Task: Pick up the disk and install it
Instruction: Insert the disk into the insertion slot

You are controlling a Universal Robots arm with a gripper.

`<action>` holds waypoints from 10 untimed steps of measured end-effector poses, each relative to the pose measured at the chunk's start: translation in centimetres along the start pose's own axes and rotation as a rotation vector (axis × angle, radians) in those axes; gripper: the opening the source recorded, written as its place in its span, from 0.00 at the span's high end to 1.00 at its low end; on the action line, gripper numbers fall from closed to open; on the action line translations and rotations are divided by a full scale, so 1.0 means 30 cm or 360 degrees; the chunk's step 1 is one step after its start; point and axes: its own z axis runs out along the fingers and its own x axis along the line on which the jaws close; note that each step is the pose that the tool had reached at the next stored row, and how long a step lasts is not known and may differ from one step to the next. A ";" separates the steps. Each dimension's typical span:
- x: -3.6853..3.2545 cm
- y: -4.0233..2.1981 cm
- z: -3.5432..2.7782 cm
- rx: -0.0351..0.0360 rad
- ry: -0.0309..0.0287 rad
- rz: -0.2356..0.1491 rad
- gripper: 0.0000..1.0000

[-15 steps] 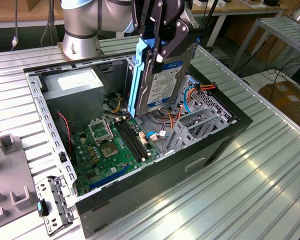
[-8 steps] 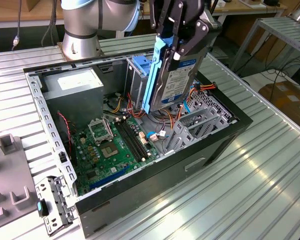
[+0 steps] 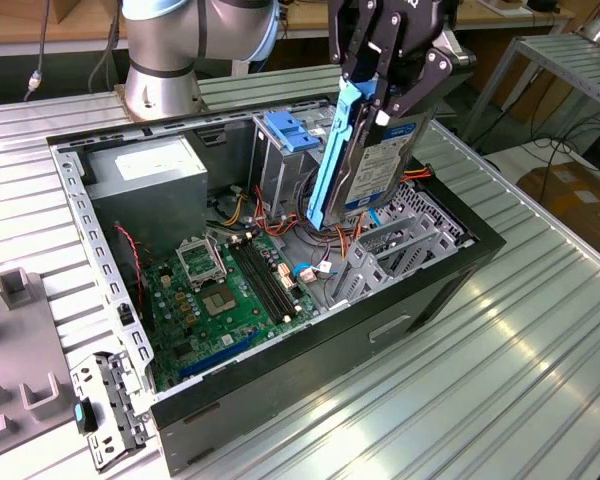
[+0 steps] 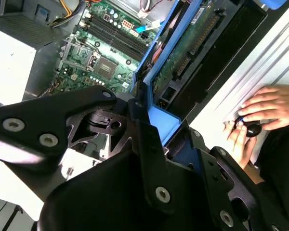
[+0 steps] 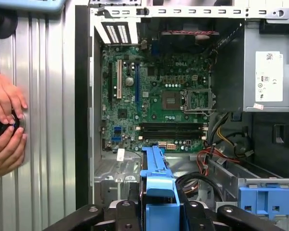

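Claw [image 3: 378,95] state, exterior view: the fingers are closed on the upper end of the disk [image 3: 380,165]. The disk hangs on edge, slightly tilted, directly below the claw and over the open computer case [image 3: 310,345]. The drive cage [image 3: 405,240] sits close beneath the disk's lower end. The motherboard [image 3: 220,290] lies further down, toward the exterior view's left of the claw. This view supplies the disk's tilt and its height over the cage.

Second wrist view: the disk [image 4: 183,53] extends away from the claw [image 4: 151,122], with its blue rail clamped between the jaws. Beyond the case wall, a person's hands [image 4: 262,113] rest on the ribbed table [image 4: 279,62] around a small dark object. This view adds the contact at the rail.

First wrist view: the disk's rail [image 5: 154,178] projects ahead of the claw over the case interior. The hands [image 5: 5,125] lie well to one side, outside the case.

Probable faults: the tilt may jam a rail against the cage edge. The loose cables [image 3: 270,215] near the lower end may snag. An off-centre grip may let the disk pivot.
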 end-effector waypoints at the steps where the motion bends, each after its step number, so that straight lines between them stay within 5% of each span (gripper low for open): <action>1: 0.004 -0.006 0.001 0.0000 0.00001 0.0000 0.63; 6: 0.020 -0.046 0.005 -0.0002 0.00001 0.0001 0.63; 10: 0.026 -0.114 0.011 -0.0002 0.00009 0.0001 0.63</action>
